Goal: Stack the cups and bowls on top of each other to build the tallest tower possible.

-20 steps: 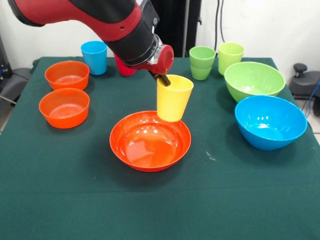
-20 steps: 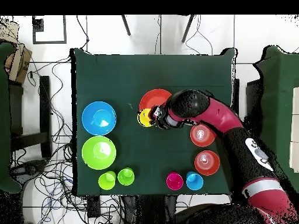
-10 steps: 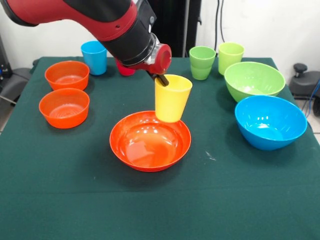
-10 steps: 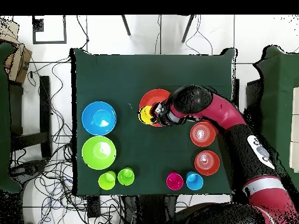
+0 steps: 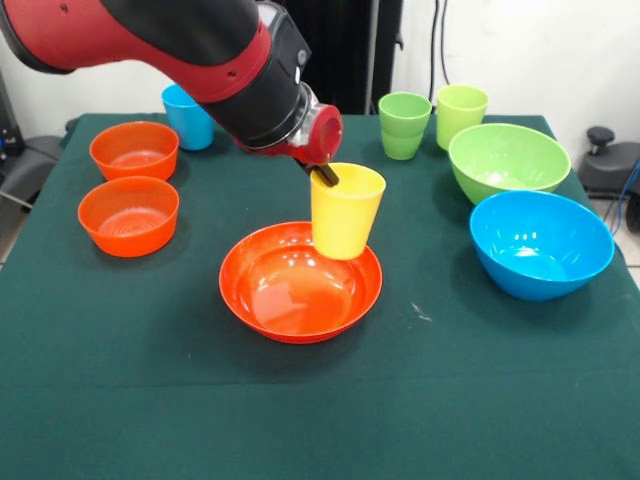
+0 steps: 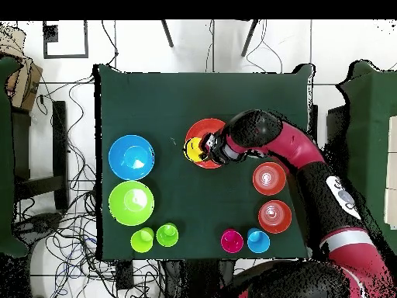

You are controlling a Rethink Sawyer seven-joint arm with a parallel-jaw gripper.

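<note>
I am holding the yellow cup (image 5: 346,211) in the claw (image 5: 325,176), which is pinching the cup's rim with one dark finger showing inside the mouth. The cup is hanging upright, slightly tilted, above the far right part of the wide orange bowl (image 5: 300,283); I cannot tell whether its base is touching the bowl. From overhead the cup is sitting over the left edge of that bowl (image 6: 206,143).

The wide bowl is resting near the middle of the green surface (image 5: 320,400). In the front view, two small orange bowls (image 5: 128,215) are sitting at the left, one behind the other, with the sky blue cup (image 5: 187,115) just behind them. At the far right, two light green cups (image 5: 404,125) are standing side by side, near the lime green bowl (image 5: 508,160), and the blue bowl (image 5: 540,244) is sitting in front of it. Overhead I am also seeing a pink cup (image 6: 231,240) beside the sky blue one.
</note>
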